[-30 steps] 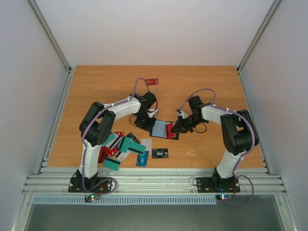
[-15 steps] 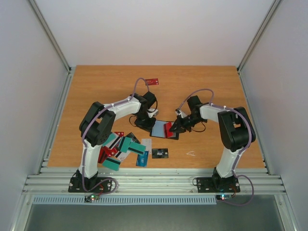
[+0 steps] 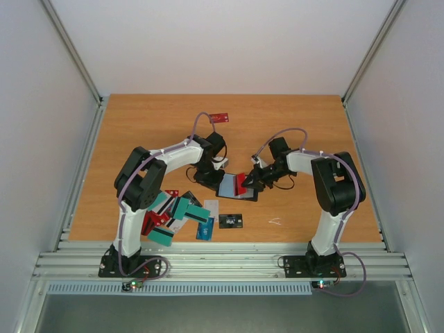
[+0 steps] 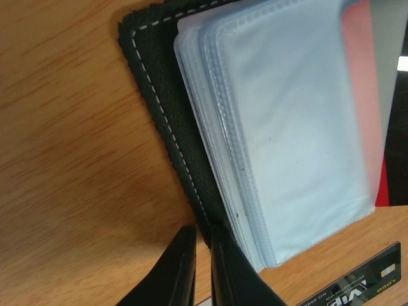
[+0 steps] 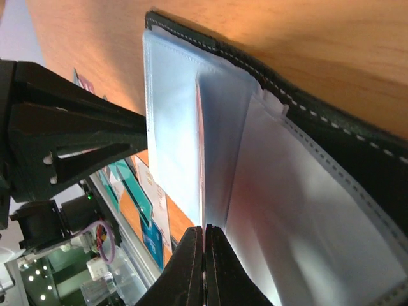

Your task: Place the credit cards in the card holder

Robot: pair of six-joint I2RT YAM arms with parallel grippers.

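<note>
The card holder (image 3: 227,186) lies open mid-table, black outside with pale grey-blue sleeves. My left gripper (image 3: 210,177) is shut on the holder's black stitched edge (image 4: 153,95), with the clear sleeves (image 4: 287,127) fanned beside it. My right gripper (image 3: 251,182) is shut on a red credit card (image 3: 241,183), held edge-on (image 5: 200,159) between two sleeves of the holder (image 5: 357,146). The red card shows through the sleeves in the left wrist view (image 4: 360,76). More credit cards, teal (image 3: 191,210), red (image 3: 149,223) and blue (image 3: 205,229), lie in a pile at the near left.
A flat black card with white print (image 3: 231,220) lies just in front of the holder and shows in the left wrist view (image 4: 357,287). One red card (image 3: 219,117) lies alone at the far side. A small pale scrap (image 3: 275,221) lies near the front right.
My right gripper has shifted a little left with the red card, which now lies further over the open holder. The left gripper has stayed in place.
</note>
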